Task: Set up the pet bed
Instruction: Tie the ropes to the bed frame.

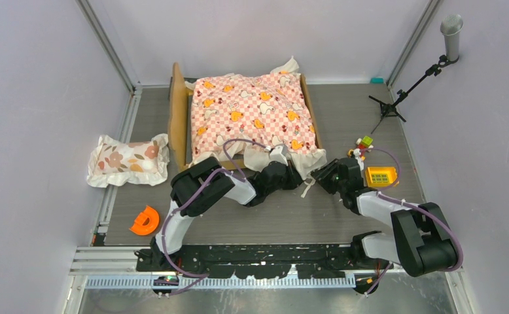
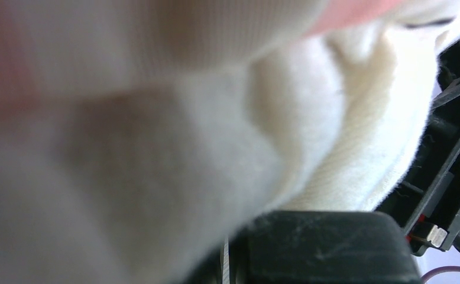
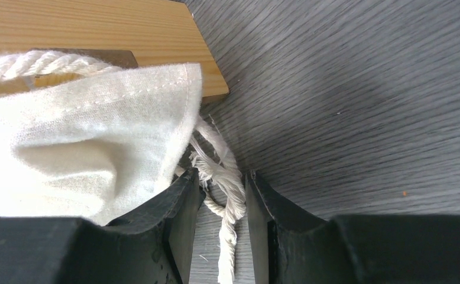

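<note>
Wooden pet bed (image 3: 97,26) lies just beyond right end effector (image 3: 223,180).

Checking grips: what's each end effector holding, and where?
The left end effector apparently pinches the sheet by its near ruffle. The right end effector holds nothing; frayed cord lies between its open jaws.

Smooth tan wood pet bed (image 3: 97,23), soft matt cloth sheet (image 1: 252,111), frayed twisted rope (image 3: 224,177)
</note>
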Action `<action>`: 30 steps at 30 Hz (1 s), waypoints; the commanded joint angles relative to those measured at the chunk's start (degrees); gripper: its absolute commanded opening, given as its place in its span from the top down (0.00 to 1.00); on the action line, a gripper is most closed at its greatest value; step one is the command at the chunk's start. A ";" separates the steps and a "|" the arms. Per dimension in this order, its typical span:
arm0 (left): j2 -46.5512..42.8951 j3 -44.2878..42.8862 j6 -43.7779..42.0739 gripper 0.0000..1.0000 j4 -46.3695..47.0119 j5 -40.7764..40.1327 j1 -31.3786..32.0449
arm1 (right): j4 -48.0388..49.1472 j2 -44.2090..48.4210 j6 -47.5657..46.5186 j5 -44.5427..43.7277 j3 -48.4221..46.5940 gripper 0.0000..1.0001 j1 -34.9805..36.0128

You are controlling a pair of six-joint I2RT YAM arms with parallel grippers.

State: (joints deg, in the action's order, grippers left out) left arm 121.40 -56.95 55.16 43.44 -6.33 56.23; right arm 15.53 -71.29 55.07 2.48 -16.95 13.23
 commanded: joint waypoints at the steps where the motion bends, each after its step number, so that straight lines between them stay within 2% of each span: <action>1: 1.90 -0.09 -0.32 1.00 -2.82 0.69 -0.42 | -0.68 -0.28 0.29 0.65 2.13 0.60 -0.14; 13: 2.07 -0.35 0.07 1.00 -2.78 1.22 -0.50 | 3.03 -3.07 0.33 2.86 1.97 0.73 -0.15; 18: 2.08 -0.36 0.13 1.00 -2.83 1.40 -0.55 | 3.16 -2.96 0.07 2.83 1.94 0.82 -0.21; 24: 0.74 0.03 0.04 1.00 -2.14 2.56 -0.60 | -2.07 -0.74 -2.33 1.69 -0.13 0.91 -0.18; 30: -1.97 0.20 -0.53 1.00 -2.13 3.69 -0.59 | -5.29 1.16 -4.20 2.14 -2.23 0.94 -0.22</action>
State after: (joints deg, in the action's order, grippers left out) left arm 121.47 -56.97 55.31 43.48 -4.47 55.99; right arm 14.17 -71.94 53.56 5.15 -16.75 13.21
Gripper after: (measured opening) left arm 0.010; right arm 0.068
